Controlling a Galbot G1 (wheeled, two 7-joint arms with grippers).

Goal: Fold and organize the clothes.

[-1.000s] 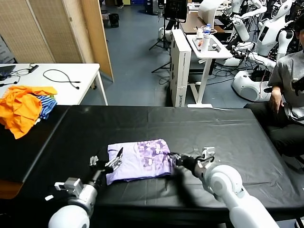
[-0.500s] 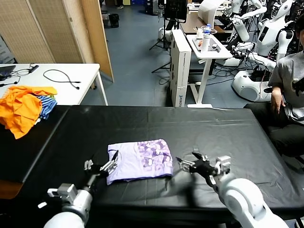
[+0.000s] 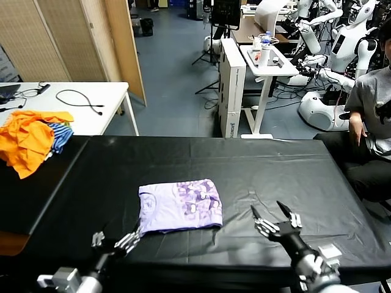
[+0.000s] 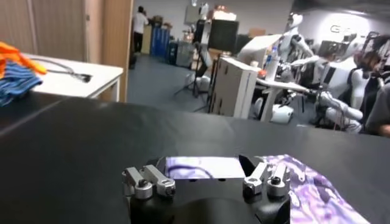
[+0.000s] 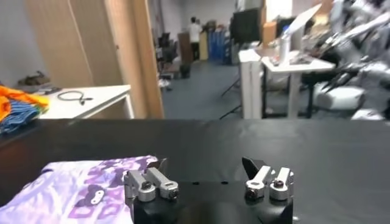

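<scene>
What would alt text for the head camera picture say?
A folded lavender T-shirt lies on a black table, free of both open pincers: the left pincer near its corner, the right pincer farther off.

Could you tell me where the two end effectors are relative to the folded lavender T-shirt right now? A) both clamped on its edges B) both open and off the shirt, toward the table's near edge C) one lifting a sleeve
B: the left end effector and right end effector sit open and empty near the table's front edge, clear of the folded T-shirt.
</scene>
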